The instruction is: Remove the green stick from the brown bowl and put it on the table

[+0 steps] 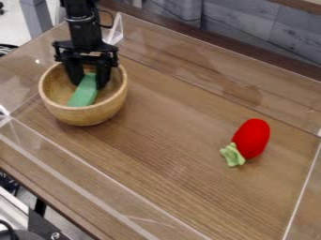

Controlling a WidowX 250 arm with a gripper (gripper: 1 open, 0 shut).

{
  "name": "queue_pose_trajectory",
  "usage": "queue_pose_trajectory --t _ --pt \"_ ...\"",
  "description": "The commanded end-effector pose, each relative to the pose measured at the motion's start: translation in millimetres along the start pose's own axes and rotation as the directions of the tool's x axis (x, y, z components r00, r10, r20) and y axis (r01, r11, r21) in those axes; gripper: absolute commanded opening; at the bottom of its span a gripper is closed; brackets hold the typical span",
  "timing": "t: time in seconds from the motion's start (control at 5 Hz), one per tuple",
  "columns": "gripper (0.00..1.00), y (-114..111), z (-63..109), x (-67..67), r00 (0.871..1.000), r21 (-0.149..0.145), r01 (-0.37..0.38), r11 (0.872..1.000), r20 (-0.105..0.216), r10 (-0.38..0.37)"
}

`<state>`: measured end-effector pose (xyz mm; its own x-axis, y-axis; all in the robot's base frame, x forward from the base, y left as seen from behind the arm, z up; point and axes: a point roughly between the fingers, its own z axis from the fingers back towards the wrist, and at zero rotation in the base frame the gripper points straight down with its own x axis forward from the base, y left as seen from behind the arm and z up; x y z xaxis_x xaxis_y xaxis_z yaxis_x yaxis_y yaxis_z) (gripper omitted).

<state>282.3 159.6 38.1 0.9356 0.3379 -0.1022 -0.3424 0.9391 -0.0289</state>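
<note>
In the camera view, the gripper point(86, 73) is reaching straight down into the brown bowl point(83, 100), its fingers pinching the green stick point(85, 92) leaning just beneath them. The grasp step looks made; next comes lifting clear of the rim, then lowering onto the table point(175, 131) beside it.

The stick point(85, 91) leans inside the bowl point(83, 97) at the table's point(163, 141) left; the strawberry toy point(250, 140) sits far right.
</note>
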Motion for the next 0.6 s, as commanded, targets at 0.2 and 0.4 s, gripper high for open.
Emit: queue_pose_trajectory --t 0.2,0.4 --pt "0.00 3 34.4 6.0 0.996 -0.005 -0.017 1.000 0.083 0.017" --pt "0.00 1 47.7 4.6 0.995 -0.014 -0.018 1.000 0.102 0.020"
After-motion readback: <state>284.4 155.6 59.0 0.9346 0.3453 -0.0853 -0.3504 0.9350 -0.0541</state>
